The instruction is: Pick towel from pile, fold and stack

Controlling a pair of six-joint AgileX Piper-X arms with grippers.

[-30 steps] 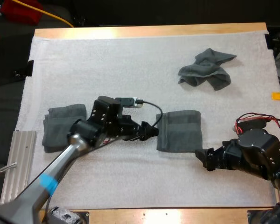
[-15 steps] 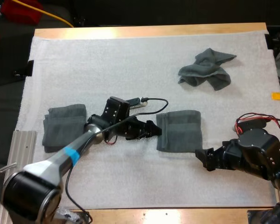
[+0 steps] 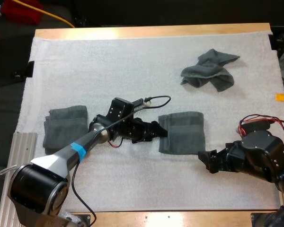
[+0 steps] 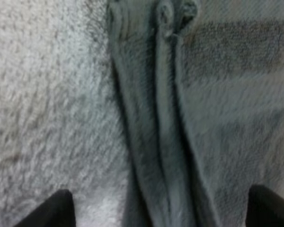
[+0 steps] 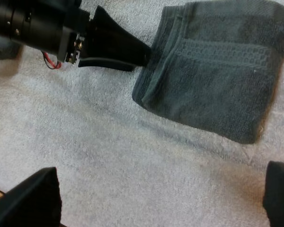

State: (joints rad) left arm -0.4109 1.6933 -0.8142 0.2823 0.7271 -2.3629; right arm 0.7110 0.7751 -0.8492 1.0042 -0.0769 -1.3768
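A folded dark grey-green towel (image 3: pixel 182 132) lies on the white mat, right of centre. My left gripper (image 3: pixel 160 130) is at its left edge. In the left wrist view the fingers of the left gripper (image 4: pixel 161 208) stand wide apart, one over the mat and one over the folded towel (image 4: pixel 227 118), straddling its layered edge. My right gripper (image 3: pixel 206 161) is held high by the towel's near right corner, open over bare mat (image 5: pixel 156 198). In the right wrist view, the left gripper (image 5: pixel 125 47) touches the folded towel (image 5: pixel 213 90). A crumpled towel (image 3: pixel 209 71) lies at the back right.
A folded towel stack (image 3: pixel 65 128) rests at the mat's left side, behind my left arm. A ribbed metal plate (image 3: pixel 16 165) lies at the near left edge of the table. The mat's far half holds nothing but the crumpled towel.
My left gripper has slid right, from just short of the folded towel to its left edge, and the arm has swung lower. The right arm and all towels stay put.
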